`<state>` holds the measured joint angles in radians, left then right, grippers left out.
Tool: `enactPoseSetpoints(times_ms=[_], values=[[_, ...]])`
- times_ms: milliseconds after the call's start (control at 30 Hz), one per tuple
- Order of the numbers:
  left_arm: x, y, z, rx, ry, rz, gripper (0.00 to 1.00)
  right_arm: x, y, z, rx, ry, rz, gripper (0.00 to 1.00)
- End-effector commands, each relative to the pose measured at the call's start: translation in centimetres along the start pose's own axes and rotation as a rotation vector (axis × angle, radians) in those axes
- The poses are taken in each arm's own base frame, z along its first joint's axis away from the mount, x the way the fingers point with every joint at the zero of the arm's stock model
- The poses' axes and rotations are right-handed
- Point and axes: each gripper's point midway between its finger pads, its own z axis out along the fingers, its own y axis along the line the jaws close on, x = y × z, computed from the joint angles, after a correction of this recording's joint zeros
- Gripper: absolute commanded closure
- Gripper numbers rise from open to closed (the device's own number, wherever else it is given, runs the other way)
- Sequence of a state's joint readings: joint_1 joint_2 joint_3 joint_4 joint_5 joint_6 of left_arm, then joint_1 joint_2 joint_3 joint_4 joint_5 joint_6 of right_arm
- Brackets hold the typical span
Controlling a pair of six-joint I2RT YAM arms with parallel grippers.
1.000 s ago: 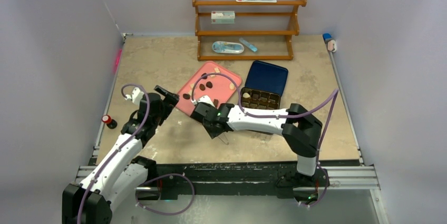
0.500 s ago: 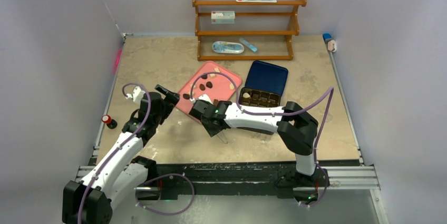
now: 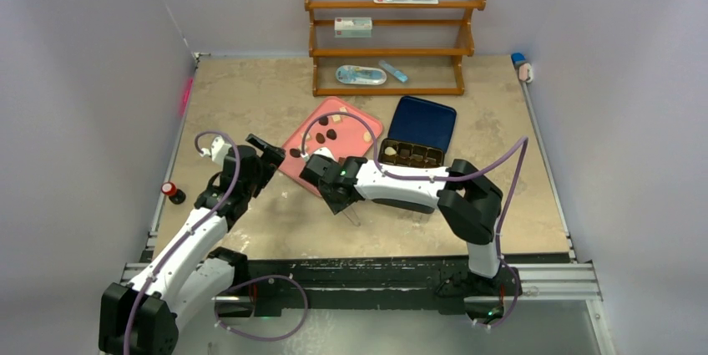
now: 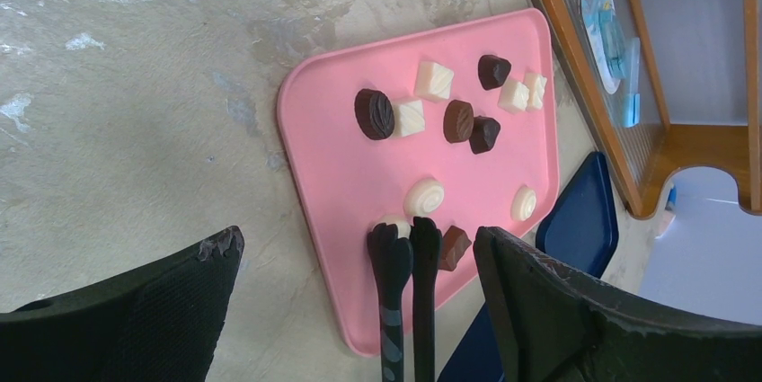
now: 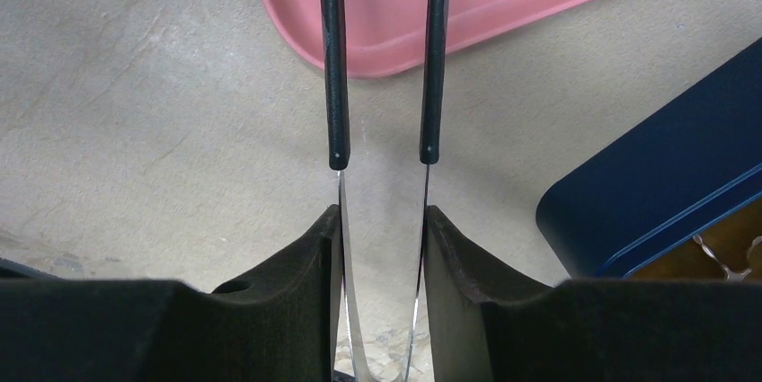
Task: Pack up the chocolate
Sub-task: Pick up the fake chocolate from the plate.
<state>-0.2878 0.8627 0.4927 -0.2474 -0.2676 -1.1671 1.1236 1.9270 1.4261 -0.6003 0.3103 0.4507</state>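
Chocolate (image 4: 374, 113) is mostly lying on the pink tray (image 4: 328, 175), a few pieces sitting in the gridded box (image 3: 412, 154); right hand (image 5: 381, 216) is clamping tongs (image 5: 334, 85), tips at a white piece (image 4: 393, 223); left hand (image 4: 358, 240) is hanging apart, empty; packing appears barely begun

The chocolate (image 4: 458, 120), about a dozen bite-sized pieces, some dark brown and some cream-white, lies scattered flat across the pink tray (image 4: 332, 157) at centre frame. A few more pieces fill compartments of the gridded box (image 3: 413, 144).
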Motion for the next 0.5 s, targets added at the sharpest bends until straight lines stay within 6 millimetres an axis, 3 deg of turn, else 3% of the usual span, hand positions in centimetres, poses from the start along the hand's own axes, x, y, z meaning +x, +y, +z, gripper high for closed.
enactPoseSetpoints(times_ms=[0,467], values=[[-0.35,-0.42,0.21,0.024,-0.015,-0.016,0.0,-0.89,0.26,-0.49,-0.024,-0.001,-0.001,0.67],[-0.25,-0.08,0.07,0.02,-0.015,-0.019,0.0,-0.99,0.26,-0.98,-0.038,-0.006,0.005,0.92]])
